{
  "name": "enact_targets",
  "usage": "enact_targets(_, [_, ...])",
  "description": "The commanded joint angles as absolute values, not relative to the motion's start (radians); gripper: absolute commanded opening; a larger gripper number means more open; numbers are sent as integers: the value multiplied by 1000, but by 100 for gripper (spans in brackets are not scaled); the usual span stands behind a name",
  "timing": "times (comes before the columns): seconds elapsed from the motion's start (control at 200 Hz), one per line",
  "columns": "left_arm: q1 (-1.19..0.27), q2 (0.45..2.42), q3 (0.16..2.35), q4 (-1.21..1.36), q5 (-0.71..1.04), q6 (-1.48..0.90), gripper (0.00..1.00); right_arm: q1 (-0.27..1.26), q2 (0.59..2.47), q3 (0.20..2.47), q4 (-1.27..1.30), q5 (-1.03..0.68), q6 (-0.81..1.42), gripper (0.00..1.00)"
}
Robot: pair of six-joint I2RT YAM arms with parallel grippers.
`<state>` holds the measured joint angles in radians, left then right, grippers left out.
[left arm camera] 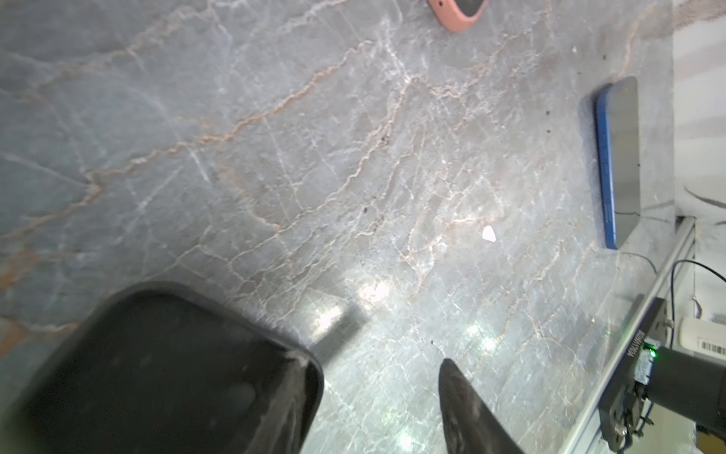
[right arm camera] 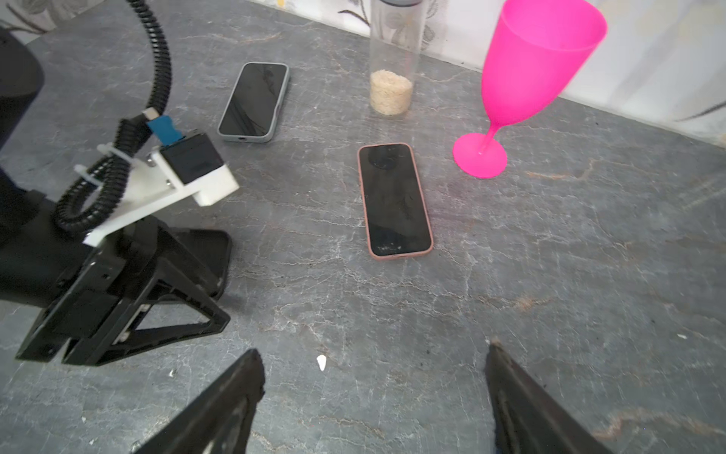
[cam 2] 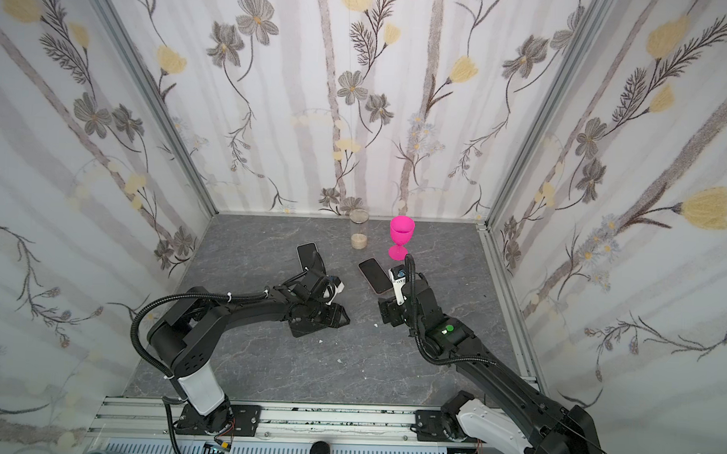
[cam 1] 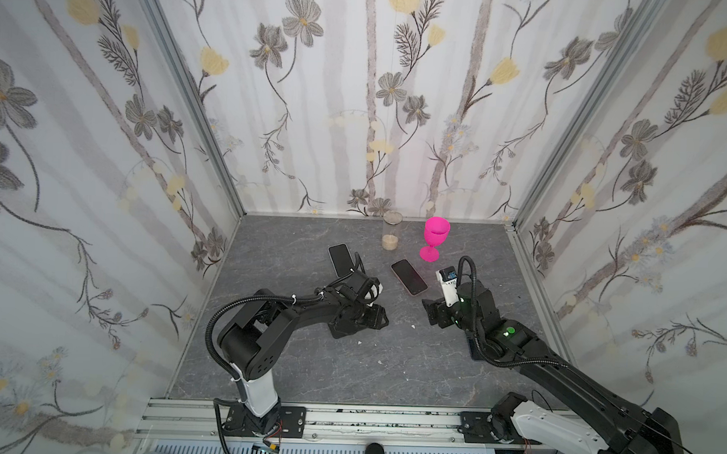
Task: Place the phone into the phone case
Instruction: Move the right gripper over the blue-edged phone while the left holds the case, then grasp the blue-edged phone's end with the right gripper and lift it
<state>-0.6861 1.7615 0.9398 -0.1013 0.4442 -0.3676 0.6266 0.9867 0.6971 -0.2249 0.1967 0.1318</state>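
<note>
Phone [right arm camera: 395,200], second phone [right arm camera: 253,102], one black case [left arm camera: 157,373]

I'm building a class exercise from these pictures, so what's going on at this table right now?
Two robot arms are set up to fit a phone into a case. The left gripper sits low at an empty black case, jaws apart, not gripping it. The right gripper hangs open over the table, holding nothing. A pink-edged phone and a blue-edged phone lie flat, untouched.

Top views overhead, whole table [cam 1: 307,359]; wrist views low, close.
</note>
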Motion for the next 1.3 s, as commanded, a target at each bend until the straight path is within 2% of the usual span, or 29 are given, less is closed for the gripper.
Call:
enact_targets(0.0, [-687,1760,961,-103,503,-312,55,592,953,688,-281,299,255,92])
enact_targets(0.105, [-687,1759,984,-123,506,-293,54,525,920,667,-335,376,356,100])
enact_targets(0.24, [-687,1747,992,-138,433,-327,55,394,901,635,-414,421,469,100])
enact_targets(0.425, [-689,1747,955,-130,259,-409,56,230,910,589,-415,296,548,100])
enact_targets(0.54, [-689,1738,922,-99,218,-438,56,165,966,569,-379,193,561,100])
enact_targets(0.944, [-689,1849,964,-69,225,-371,56,109,1257,563,-305,76,540,100])
enact_targets(1.294, [-705,1893,1011,-67,309,-332,57,108,1318,555,-299,-4,535,100])
